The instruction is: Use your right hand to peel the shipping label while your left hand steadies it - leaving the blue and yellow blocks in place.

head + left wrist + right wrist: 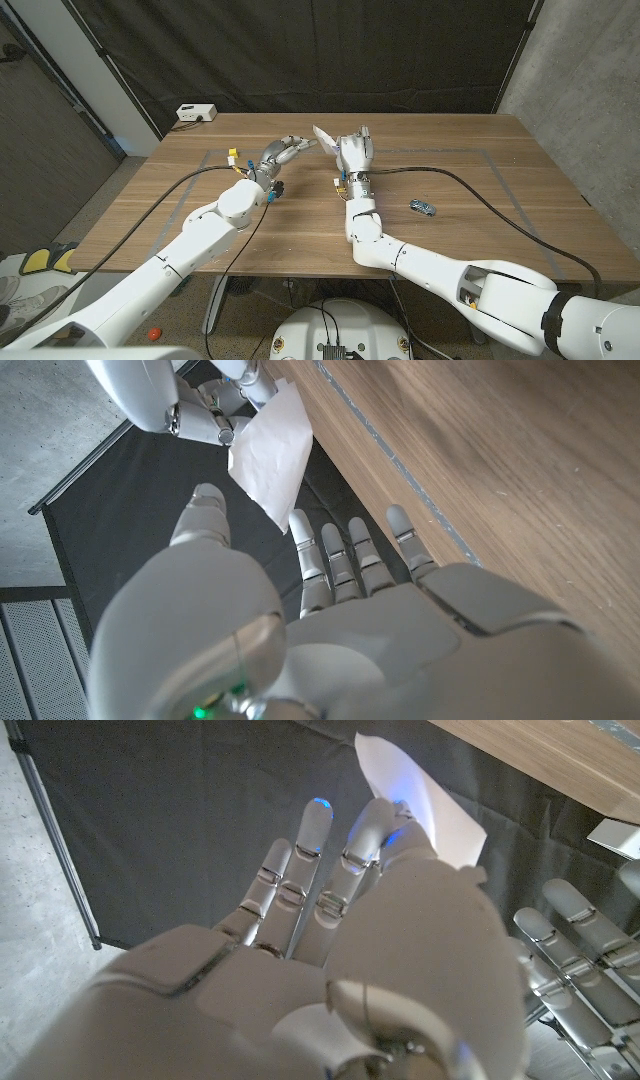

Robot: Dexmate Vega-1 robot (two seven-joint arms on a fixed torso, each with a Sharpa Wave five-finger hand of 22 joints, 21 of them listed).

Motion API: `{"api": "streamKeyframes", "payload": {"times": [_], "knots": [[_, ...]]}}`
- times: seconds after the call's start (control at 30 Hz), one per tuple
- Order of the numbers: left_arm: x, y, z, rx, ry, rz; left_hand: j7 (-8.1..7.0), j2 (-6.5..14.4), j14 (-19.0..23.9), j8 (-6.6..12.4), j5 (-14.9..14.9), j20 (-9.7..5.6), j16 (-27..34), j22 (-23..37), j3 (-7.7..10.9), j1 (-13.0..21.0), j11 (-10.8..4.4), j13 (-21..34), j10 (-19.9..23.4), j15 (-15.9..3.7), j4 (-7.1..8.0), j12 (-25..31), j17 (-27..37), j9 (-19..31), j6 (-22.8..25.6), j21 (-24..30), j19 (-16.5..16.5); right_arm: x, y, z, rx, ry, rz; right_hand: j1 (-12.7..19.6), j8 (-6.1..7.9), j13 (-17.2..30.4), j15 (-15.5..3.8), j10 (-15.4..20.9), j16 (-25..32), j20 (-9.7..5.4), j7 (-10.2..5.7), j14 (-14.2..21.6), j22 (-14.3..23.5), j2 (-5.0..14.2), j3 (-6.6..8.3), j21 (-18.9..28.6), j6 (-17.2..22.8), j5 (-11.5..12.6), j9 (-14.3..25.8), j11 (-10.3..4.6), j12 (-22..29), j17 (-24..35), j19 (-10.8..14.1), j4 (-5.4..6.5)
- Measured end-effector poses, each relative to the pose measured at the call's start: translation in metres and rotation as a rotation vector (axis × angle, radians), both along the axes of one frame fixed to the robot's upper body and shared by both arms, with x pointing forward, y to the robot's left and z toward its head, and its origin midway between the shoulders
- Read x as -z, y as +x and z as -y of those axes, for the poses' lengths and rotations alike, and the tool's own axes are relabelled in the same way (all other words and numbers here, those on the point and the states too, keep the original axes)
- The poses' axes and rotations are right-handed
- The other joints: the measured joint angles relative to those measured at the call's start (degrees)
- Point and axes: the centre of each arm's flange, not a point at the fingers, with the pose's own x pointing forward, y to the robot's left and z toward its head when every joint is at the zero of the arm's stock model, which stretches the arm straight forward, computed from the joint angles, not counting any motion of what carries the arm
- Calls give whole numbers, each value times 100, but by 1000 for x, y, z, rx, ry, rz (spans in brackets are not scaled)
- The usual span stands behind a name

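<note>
Our right hand [356, 152] is raised over the far middle of the wooden table [470, 175], fingers pointing away from us, and it pinches the white shipping label [324, 135] between thumb and fingers. In the right wrist view we see the same hand [330, 960] from behind, with the label [425, 805] standing up past its fingertips, one edge caught against the thumb and the sheet lifted off the table. Our left hand [283, 152] sits just beside the right one on its left side, open, with its fingers gently curled toward it; in the left wrist view this hand [330, 610] has nothing in it, and the label [270, 455] hangs just beyond its fingertips without touching them, held from above by the right hand [200, 410].

Going down in size, a small white box [195, 113] lies at the table's far left corner, well apart from both hands. A small blue object [422, 207] lies on the table to the right of our right forearm. A small yellow connector on the left arm's wiring shows just left of the left hand. A blue piece [270, 194] shows beside the left wrist; we cannot tell whether it is the blue block.
</note>
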Motion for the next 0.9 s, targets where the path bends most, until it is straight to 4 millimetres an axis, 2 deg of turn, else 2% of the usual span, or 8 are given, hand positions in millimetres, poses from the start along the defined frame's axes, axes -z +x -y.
{"api": "streamKeyframes", "payload": {"times": [0.13, 0.3, 0.37, 0.6, 0.73, 0.8, 0.83, 0.9], "knots": [[-1, -1, 3, -15, 0, 11, -7, 38, -19, -23, -59, 0, 0, 42, -42, -41, 0, 14, 0, 19, 42, 21, 26, -60, -19, 22, 0, -2, -1, 0, 10, 13, -19, -100, 1, 257, -42, 38, -12, 31, -1, 102, 80, -47, 122, 205, 1, 320, 0, -37, 149, 174, -112, -26], [-2, -3, 7, -48, -22, 17, 101, -23, 293, 387, -107, 0, 26, 154, -137, -102, -59, 53, 296, -62, 70, 241, 56, 59, 671, 202, 0, -3, -2, 0, 8, 19, -10, -139, 1, 455, -42, 40, -134, 40, -2, 102, 183, -78, 334, 451, 2, 711, 0, -39, 257, 346, -246, -64], [-2, -3, 9, -55, -32, 15, 156, -22, 366, 519, -107, 0, 49, 185, -138, -101, -68, 53, 409, -97, 70, 308, 75, 138, 821, 251, 0, -3, -2, 1, 3, 18, 2, -164, 1, 482, -43, 41, -156, 31, -2, 103, 216, -103, 374, 537, 2, 839, 0, -39, 261, 407, -256, -73], [0, -5, 15, -88, -67, -10, 215, -3, 547, 817, -150, 0, 93, 266, -153, -82, -143, 64, 621, -153, 71, 389, 83, 339, 1101, 380, 0, 1, -4, 0, -38, 5, 73, -225, 6, 587, -25, 43, -200, 0, -4, 126, 283, -164, 507, 710, 4, 1089, 0, -40, 305, 563, -347, -65], [0, -5, 18, -100, -68, -22, 213, 45, 567, 884, -150, 0, 93, 316, -106, 184, -152, 67, 630, -174, -61, 443, 103, 445, 1099, 446, 0, 2, -4, 2, -53, 4, 97, -213, 119, 600, -25, 51, -221, 0, -4, 126, 300, -211, 568, 780, 5, 1153, 0, -32, 306, 608, -347, -63], [-2, -6, 20, -103, -62, -27, 160, 46, 567, 884, -150, 0, 93, 329, -64, 344, -152, 78, 630, -173, -116, 456, 109, 457, 1047, 488, 0, 1, -5, 1, -63, 5, 110, -226, 149, 600, -25, 51, -244, -22, -4, 125, 324, -224, 569, 832, 5, 1208, 1, -32, 306, 636, -368, -64], [-1, -6, 21, -106, -58, -32, 128, 48, 567, 884, -150, 0, 93, 342, -47, 431, -153, 88, 629, -174, -151, 465, 108, 474, 1010, 502, 0, 1, -6, 1, -69, 6, 115, -225, 217, 600, -25, 51, -268, -35, -4, 126, 327, -225, 604, 860, 5, 1231, 0, -32, 306, 640, -382, -66], [-2, -6, 22, -107, -51, -36, 118, 30, 567, 884, -150, 0, 52, 361, -27, 624, -156, 106, 536, -174, -219, 465, 108, 505, 808, 551, 0, 1, -6, 1, -76, 7, 121, -261, 218, 600, -25, 51, -285, -41, -5, 125, 327, -261, 624, 899, 5, 1287, 0, -31, 306, 640, -388, -56]]}}
